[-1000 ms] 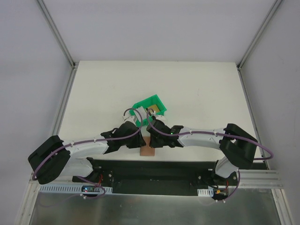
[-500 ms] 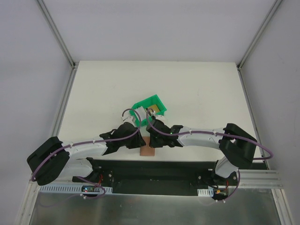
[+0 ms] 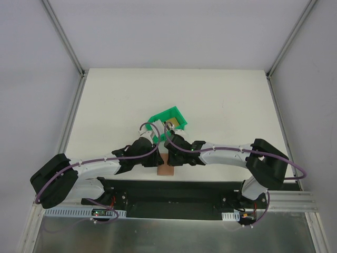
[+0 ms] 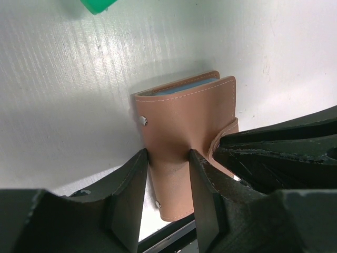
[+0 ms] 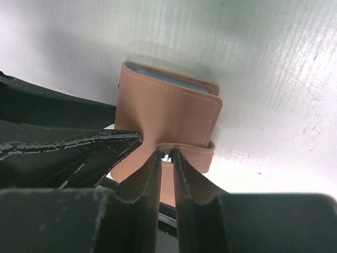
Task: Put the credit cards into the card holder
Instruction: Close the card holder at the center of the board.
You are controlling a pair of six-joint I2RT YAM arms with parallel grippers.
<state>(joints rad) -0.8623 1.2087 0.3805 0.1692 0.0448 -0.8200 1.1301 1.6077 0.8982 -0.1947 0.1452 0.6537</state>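
The tan leather card holder (image 3: pixel 165 168) lies folded shut near the table's front edge, between both grippers. In the left wrist view my left gripper (image 4: pixel 167 171) has one finger at the card holder's left edge and the other on its face. In the right wrist view my right gripper (image 5: pixel 166 156) is nearly shut on the snap tab (image 5: pixel 185 151) of the card holder (image 5: pixel 168 113), with the metal snap showing between the fingertips. A gold-olive credit card (image 3: pixel 177 125) sits in the green bin (image 3: pixel 162 118). The white-grey card is not visible, and the blue card's edge shows at the top of the card holder.
The green bin stands just behind the two grippers, and its corner shows in the left wrist view (image 4: pixel 97 5). The black base rail (image 3: pixel 174 191) runs along the near edge right below the card holder. Both arms meet close together over the front middle.
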